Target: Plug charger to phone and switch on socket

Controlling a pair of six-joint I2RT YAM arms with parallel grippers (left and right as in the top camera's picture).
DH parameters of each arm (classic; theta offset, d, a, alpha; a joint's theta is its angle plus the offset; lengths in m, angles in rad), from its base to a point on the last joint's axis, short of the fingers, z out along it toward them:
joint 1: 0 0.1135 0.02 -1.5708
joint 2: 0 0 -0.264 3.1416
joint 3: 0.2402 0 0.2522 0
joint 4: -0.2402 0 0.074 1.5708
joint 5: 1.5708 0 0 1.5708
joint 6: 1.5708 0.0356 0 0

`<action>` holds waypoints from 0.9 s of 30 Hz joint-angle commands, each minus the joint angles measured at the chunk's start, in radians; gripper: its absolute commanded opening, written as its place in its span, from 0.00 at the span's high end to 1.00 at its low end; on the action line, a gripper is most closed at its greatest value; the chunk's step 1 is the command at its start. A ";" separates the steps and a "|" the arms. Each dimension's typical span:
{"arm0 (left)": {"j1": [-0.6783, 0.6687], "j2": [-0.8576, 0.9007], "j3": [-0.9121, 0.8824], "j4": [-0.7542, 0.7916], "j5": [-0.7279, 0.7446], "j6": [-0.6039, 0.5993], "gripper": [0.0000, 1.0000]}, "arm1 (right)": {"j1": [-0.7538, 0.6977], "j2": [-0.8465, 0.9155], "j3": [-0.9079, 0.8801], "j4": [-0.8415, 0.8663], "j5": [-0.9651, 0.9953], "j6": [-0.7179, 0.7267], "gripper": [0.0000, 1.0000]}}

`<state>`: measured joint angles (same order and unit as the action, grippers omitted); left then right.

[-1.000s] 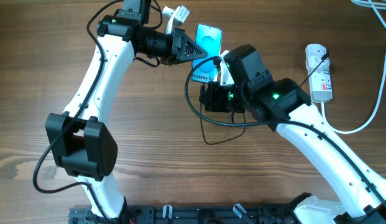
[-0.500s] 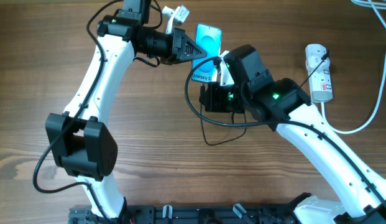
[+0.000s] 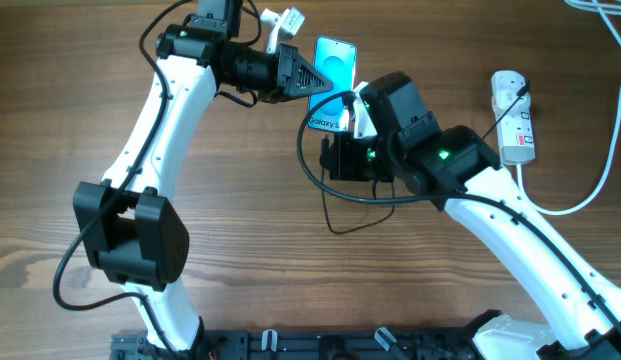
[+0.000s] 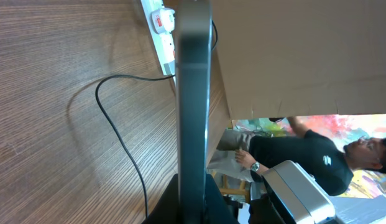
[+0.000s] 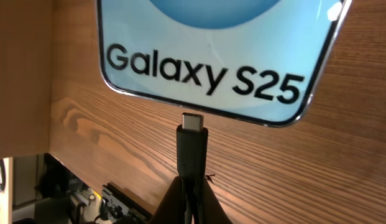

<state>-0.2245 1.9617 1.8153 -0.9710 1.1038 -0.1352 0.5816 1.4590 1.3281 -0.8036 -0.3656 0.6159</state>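
Both closed: left claw (image 4: 193,190) is clamped on the phone (image 3: 333,70) and holds it screen up, mid-counter (image 3: 240,220) toward the far side. The right claw (image 5: 191,186) is pinched on the charger (image 5: 192,146) plug, its metal tip right at the phone's bottom edge under the "Galaxy S25" strip; can't tell if it's seated in the port. The socket (image 3: 515,118) lies on the counter well off to the right, and the charger's black cable loops on the wood below the claws.

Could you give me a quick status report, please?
Left gripper shut on cyan-screened smartphone. Right gripper shut on black charger plug, tip at phone's bottom edge. Nothing blocking.
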 commanded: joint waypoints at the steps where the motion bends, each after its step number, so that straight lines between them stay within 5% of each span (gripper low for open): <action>1: 0.000 -0.034 0.015 0.006 0.021 0.024 0.96 | 0.003 0.011 0.000 0.011 -0.016 -0.016 0.96; 27: -0.001 -0.034 0.015 0.003 0.021 0.024 0.96 | 0.003 0.011 0.000 0.010 0.034 -0.010 0.96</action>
<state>-0.2245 1.9617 1.8153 -0.9714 1.1004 -0.1349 0.5816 1.4590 1.3281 -0.7982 -0.3645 0.6010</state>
